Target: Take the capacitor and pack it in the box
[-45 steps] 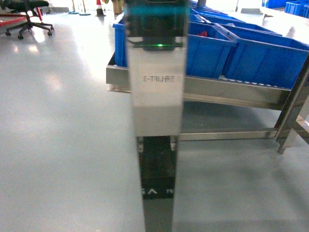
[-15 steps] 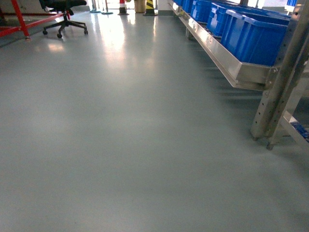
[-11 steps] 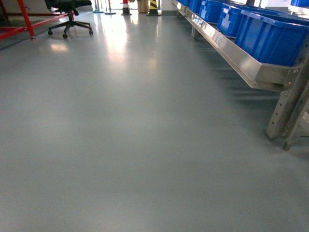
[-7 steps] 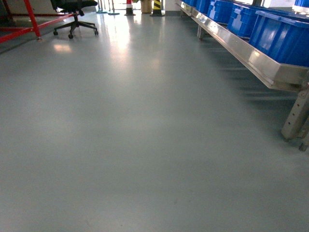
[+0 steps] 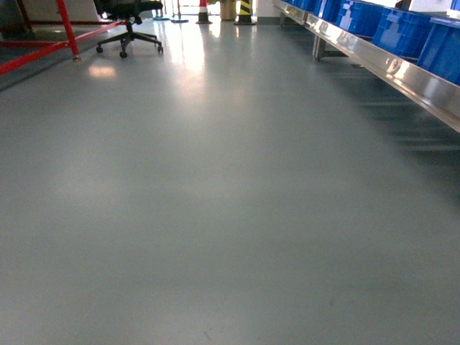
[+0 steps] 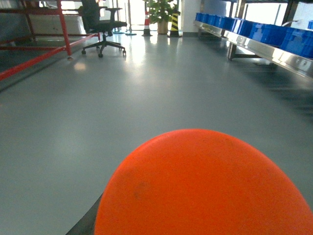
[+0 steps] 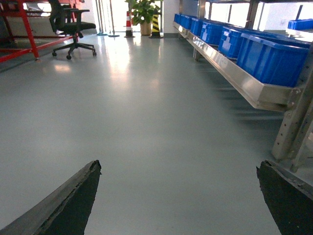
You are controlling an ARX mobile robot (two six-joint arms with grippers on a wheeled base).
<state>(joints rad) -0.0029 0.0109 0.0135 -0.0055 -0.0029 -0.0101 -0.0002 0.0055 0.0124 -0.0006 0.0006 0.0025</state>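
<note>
You have no capacitor or box in view, so no bearing from either pincer. Your right pincer (image 7: 178, 196) is spread wide and empty; the left is hidden behind an orange dome (image 6: 203, 186).

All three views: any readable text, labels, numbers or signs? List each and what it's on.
None readable in any view.
Blue bins on the metal rack: no label visible.
Striped yellow-black post: a hazard pattern only, no words.
Traffic cone: red and white bands, no text.
Orange round object filling the left wrist view: blank surface.
Right gripper fingers: no markings seen.
</note>
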